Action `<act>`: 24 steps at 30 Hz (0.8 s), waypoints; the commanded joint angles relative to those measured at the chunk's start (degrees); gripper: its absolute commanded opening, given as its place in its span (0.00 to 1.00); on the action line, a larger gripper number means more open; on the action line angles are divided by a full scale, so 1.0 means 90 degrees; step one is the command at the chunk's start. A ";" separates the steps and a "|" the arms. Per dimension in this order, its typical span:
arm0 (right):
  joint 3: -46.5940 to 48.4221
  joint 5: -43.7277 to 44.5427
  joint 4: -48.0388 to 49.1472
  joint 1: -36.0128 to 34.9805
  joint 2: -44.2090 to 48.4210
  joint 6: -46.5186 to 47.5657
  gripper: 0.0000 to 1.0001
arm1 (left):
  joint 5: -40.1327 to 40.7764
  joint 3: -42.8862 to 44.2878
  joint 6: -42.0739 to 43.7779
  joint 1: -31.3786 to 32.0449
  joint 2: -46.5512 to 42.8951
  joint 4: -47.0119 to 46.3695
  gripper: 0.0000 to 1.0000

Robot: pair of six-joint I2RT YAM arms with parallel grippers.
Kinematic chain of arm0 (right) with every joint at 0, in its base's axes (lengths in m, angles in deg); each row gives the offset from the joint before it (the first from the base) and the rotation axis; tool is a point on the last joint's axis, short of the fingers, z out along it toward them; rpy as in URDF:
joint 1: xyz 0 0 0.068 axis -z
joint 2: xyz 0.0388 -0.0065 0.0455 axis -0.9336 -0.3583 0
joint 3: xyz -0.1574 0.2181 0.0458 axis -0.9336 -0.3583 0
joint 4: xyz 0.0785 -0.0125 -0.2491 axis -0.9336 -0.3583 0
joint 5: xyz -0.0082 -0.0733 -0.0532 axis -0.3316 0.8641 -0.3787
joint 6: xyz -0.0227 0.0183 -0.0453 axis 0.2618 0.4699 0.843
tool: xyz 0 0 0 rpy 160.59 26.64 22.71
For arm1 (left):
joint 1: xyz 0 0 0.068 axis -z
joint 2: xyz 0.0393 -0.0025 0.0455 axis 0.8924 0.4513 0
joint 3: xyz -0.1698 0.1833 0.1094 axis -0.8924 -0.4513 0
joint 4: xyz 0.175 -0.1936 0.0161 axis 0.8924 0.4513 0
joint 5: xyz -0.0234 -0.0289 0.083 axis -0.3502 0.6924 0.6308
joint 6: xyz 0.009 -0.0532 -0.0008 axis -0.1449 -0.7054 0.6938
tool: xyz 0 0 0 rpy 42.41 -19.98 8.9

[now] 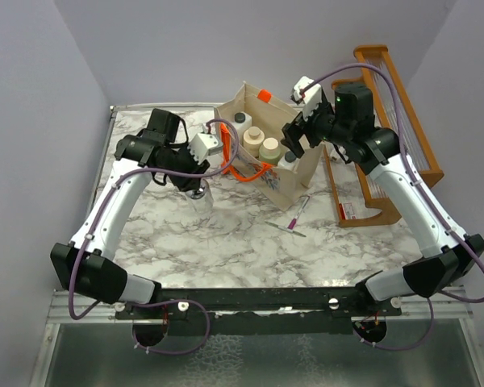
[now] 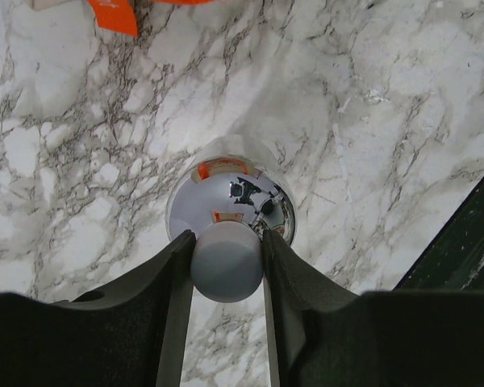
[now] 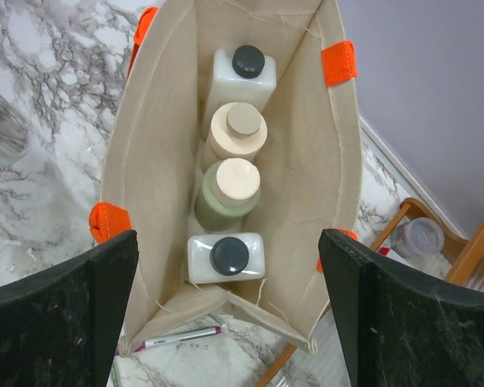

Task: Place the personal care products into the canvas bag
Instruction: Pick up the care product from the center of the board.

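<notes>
Black fingers of the left gripper (image 2: 226, 242), partly closed, pinch the short clear bottle (image 2: 226, 262) by a pale rounded part, its chrome cap (image 2: 230, 193) just beyond the fingertips, over the marble table (image 2: 387, 121). Between the right gripper (image 3: 226, 238)'s wide-spread, empty fingers stands the canvas bag (image 3: 153, 161), holding 4 bottles in 1 row: white bottle (image 3: 242, 76), beige bottle (image 3: 235, 129), olive-green bottle (image 3: 226, 193), second white bottle (image 3: 224, 258). Near the left fingertip lies a pen (image 3: 181, 337); beyond the right fingertip, a wooden rack (image 1: 403, 121).
</notes>
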 commanded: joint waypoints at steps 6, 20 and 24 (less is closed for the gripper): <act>-0.0336 0.0454 0.0401 0.0147 0.0472 0.0200 0.93 | -0.0036 0.1051 -0.0682 0.0599 0.0337 -0.0657 0.00; -0.0824 0.0757 0.0670 0.0465 0.0687 0.0377 0.94 | 0.0130 0.2402 -0.1354 0.1104 0.0988 -0.1218 0.00; -0.0794 0.0773 0.0651 0.0498 0.0625 0.0371 0.94 | 0.0233 0.2834 -0.1611 0.1172 0.1134 -0.1336 0.00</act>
